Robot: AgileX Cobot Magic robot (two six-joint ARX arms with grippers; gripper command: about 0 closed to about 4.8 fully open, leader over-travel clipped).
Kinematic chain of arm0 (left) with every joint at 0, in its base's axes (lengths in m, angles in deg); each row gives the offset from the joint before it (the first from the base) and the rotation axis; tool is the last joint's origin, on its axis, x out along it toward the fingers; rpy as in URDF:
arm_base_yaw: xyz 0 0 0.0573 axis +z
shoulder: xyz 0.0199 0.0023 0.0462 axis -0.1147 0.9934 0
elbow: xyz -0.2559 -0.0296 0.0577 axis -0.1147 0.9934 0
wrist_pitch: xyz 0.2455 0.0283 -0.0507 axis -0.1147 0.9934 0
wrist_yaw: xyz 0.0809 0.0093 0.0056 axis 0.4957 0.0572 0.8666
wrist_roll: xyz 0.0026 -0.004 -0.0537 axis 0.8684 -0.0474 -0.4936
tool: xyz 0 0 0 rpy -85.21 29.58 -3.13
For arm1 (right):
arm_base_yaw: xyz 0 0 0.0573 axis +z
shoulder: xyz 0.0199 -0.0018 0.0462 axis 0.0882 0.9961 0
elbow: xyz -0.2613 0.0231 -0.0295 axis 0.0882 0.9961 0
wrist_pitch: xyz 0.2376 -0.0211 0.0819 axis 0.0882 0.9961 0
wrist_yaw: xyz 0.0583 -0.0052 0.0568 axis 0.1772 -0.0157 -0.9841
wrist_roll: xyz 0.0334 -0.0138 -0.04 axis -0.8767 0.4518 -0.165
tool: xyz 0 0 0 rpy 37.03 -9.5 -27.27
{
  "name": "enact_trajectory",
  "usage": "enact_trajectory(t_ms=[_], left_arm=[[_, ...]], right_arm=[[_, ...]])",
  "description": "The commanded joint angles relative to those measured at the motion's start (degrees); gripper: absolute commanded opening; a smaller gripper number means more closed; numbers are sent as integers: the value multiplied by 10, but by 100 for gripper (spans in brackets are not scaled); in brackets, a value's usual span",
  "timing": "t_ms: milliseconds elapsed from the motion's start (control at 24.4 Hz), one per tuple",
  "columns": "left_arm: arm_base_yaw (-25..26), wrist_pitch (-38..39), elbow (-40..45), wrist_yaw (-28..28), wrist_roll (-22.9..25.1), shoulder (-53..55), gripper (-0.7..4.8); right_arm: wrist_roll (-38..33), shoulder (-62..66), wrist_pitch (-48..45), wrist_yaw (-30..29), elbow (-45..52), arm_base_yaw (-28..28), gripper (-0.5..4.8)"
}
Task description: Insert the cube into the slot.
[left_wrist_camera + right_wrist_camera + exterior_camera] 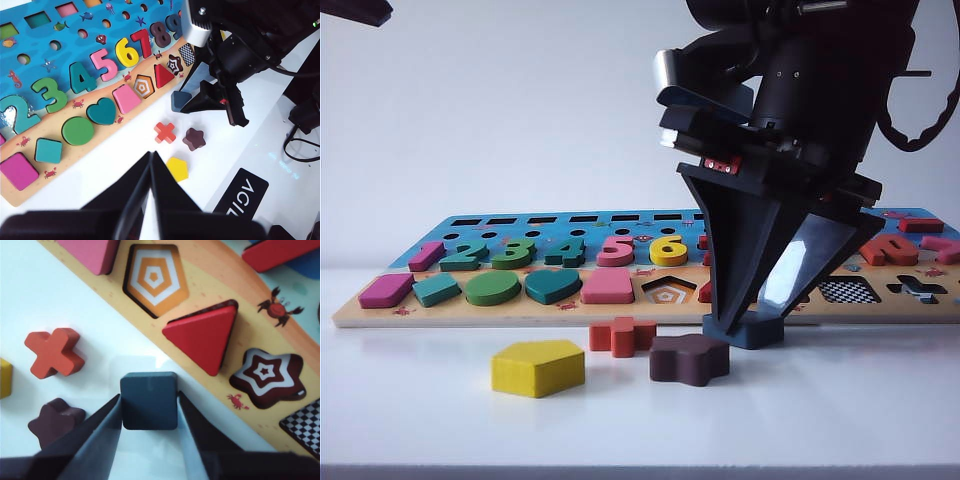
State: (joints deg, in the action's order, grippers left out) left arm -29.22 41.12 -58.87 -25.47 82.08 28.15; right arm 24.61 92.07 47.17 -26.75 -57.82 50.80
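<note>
Flat on the table, cube (149,400) sits between right pincer (149,412) fingers.

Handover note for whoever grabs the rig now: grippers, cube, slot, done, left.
Right gripper: down at the table, fingers either side of the cube, closing; firm grip not confirmed.
Left gripper: shut, empty, held above the table near the yellow pentagon.
Cube: on the table just off the board's front edge.
Slot: checkered square, empty.
Done: cube approached.
Left: grip, lift, insert.
</note>
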Motion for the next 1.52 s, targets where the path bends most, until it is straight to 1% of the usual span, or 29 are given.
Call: enact_trajectory(t_ms=[41,451,779,861,984,1025,1107,1189,1271,1353,1517], left_arm=[[0,-8,-3,-1,3,1,10],[0,-8,-3,-1,3,1,10],[0,-8,-3,-1,3,1,10],[0,-9,-3,-1,3,1,10],[0,-9,-3,-1,3,1,10],[0,-9,-3,-1,3,1,10],[0,-9,-3,-1,3,1,10],[0,-9,-3,-1,3,1,10],[0,-9,-3,-1,3,1,10],[0,-9,-3,-1,3,1,10],[0,-9,-3,-1,3,1,10]], right_arm=[[-4,-9,11,4,-5,1,143],[-24,-78,39,4,-30,1,142],[-83,-171,49,2,-41,0,89],[-109,-201,48,6,-41,0,85],[-124,-228,49,6,-41,0,84],[-124,-234,52,10,-41,0,71],[-128,-235,65,38,-41,0,48],[-130,-231,83,80,-40,0,34],[-138,-226,99,111,-40,-1,30],[-161,-222,109,145,-40,-3,30],[-205,-210,108,149,-40,-11,30]])
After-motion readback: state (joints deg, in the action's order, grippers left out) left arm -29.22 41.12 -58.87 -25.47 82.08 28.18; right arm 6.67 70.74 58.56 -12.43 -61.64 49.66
